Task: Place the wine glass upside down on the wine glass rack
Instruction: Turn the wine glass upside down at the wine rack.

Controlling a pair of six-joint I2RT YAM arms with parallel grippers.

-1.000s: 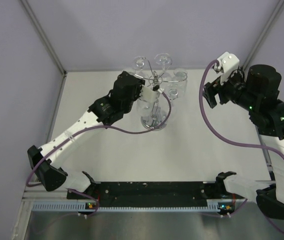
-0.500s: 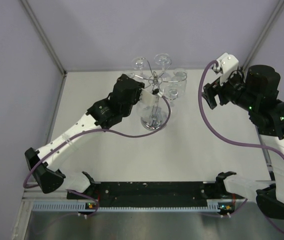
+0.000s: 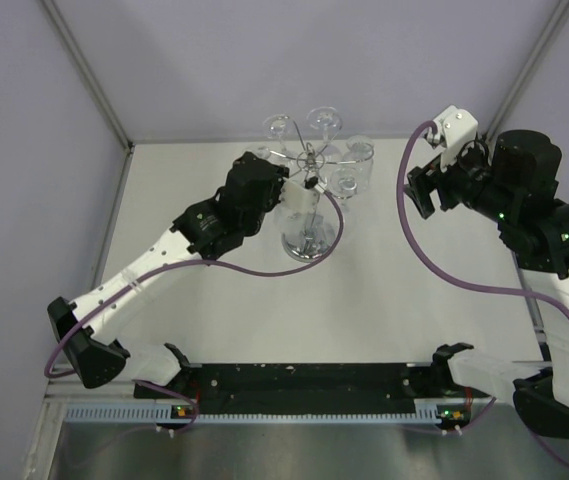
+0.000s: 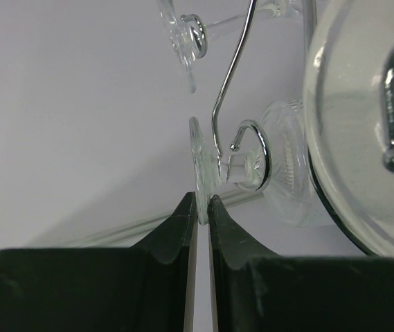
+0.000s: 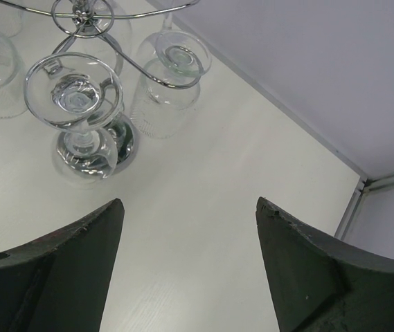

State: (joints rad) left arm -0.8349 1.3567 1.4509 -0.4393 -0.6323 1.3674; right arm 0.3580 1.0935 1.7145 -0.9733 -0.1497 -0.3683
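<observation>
The wine glass (image 4: 198, 160) hangs upside down, its stem inside a curled hook of the wine glass rack (image 4: 233, 72). My left gripper (image 4: 201, 202) is shut on the rim of the glass's round foot. In the top view this gripper (image 3: 294, 192) sits against the left side of the rack (image 3: 309, 158), above its round mirrored base (image 3: 307, 248), and the glass's bowl (image 3: 299, 212) hangs below it. My right gripper (image 3: 426, 190) is open and holds nothing, off to the right of the rack. In the right wrist view the right gripper (image 5: 190, 207) looks down on bare table.
Several other glasses hang upside down on the rack's far and right arms, such as the back glass (image 3: 325, 121) and the right glass (image 3: 361, 152). In the right wrist view a hanging glass (image 5: 79, 93) covers the rack base (image 5: 117, 142). The booth's back wall is behind the rack.
My left arm has moved slightly sideways with the glass still pinched. The right arm has not moved.
</observation>
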